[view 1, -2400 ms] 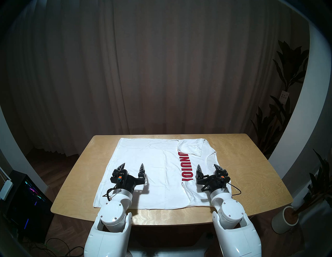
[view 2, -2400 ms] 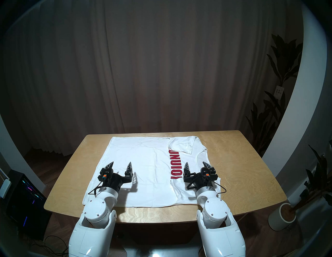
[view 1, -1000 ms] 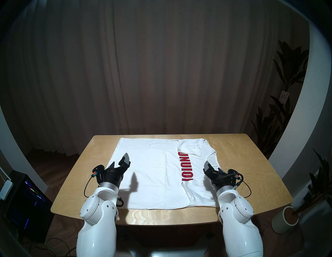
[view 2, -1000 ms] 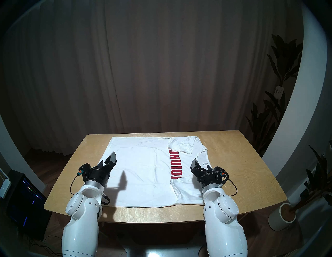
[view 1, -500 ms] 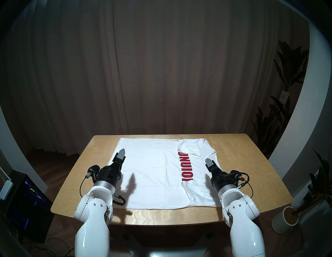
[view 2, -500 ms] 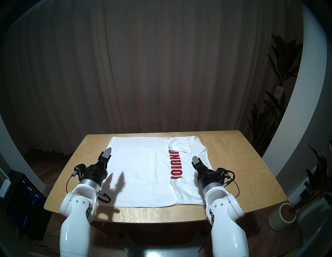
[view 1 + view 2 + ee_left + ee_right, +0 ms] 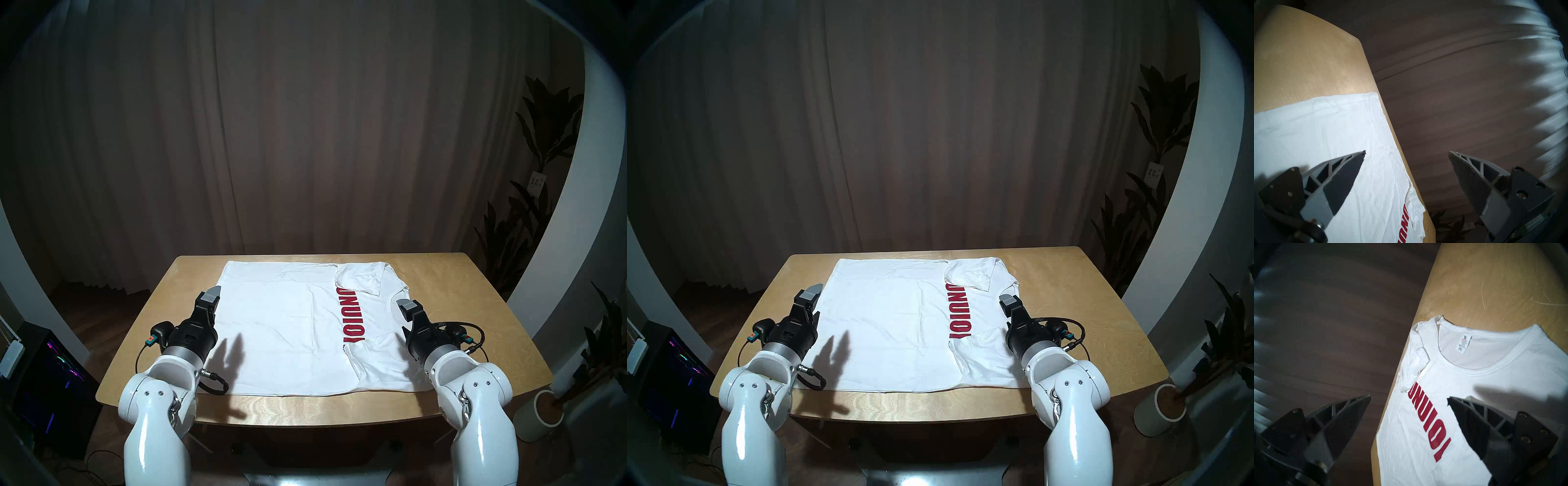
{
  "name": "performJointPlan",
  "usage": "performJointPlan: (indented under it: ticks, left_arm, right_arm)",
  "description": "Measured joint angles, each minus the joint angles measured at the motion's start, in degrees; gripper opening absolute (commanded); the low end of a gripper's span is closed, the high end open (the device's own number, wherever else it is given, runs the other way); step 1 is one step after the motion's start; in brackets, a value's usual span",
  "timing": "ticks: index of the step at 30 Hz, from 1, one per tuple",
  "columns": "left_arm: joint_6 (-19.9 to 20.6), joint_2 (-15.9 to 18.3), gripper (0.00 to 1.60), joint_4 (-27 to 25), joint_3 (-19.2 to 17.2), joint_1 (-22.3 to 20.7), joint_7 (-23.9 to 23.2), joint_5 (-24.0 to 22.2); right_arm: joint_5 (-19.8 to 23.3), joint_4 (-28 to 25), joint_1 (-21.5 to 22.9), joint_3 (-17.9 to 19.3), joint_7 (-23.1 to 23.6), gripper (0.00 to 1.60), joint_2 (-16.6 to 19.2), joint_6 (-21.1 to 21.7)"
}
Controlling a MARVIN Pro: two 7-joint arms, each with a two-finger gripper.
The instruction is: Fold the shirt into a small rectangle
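**Operator:** At nine o'clock on the table (image 7: 458, 305), I have the left gripper (image 7: 211, 298) raised above the cloth, jaws spread wide, nothing between them. It is rolled on edge, one finger over the other.

**Supervisor:** And the right?

**Operator:** At four o'clock, the right gripper (image 7: 409, 307) is the same: wide apart, empty, rolled on edge, clear of the fabric. In my right wrist view its fingers (image 7: 1473, 426) frame the red block letters (image 7: 1425, 416).

**Supervisor:** Position of the shirt?

**Operator:** The shirt (image 7: 288, 322) lies flat across the table centre, hem toward nine o'clock, collar (image 7: 1491, 368) toward three o'clock. The neck label (image 7: 1463, 344) sits inside the collar and reads 2XL. The far sleeve (image 7: 361, 278) is folded in over the chest at one o'clock, covering the top of the lettering. The near sleeve (image 7: 376, 359) is folded in at five o'clock.

**Supervisor:** Surroundings?

**Operator:** A brown curtain (image 7: 305, 135) hangs beyond twelve o'clock; a potted plant (image 7: 543, 407) stands on the floor past four o'clock.
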Motion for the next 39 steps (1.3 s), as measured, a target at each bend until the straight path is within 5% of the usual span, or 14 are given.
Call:
performJointPlan:
  ticks: [8,15,28,39]
  left_arm:
    - [5.9,-0.9,1.6,-2.1,-2.1,3.1,0.4,-8.7]
    - [9.4,-1.3,1.6,-2.7,-4.5,6.1,-0.1,-13.7]
    - [11.8,-1.3,1.6,-2.0,-7.1,10.6,-1.5,-14.7]
    - [11.0,-3.6,1.6,-1.2,-7.0,12.8,-2.2,-15.3]
  right_arm:
    - [7.5,-1.9,-1.9,3.5,-2.5,1.6,-0.5,3.9]
    - [9.8,-2.8,-5.0,5.4,2.0,1.6,0.3,6.5]
    - [10.3,0.1,-9.0,8.0,12.9,1.6,0.5,6.5]
    - [9.6,4.3,-11.2,8.4,16.9,1.6,-0.7,4.7]
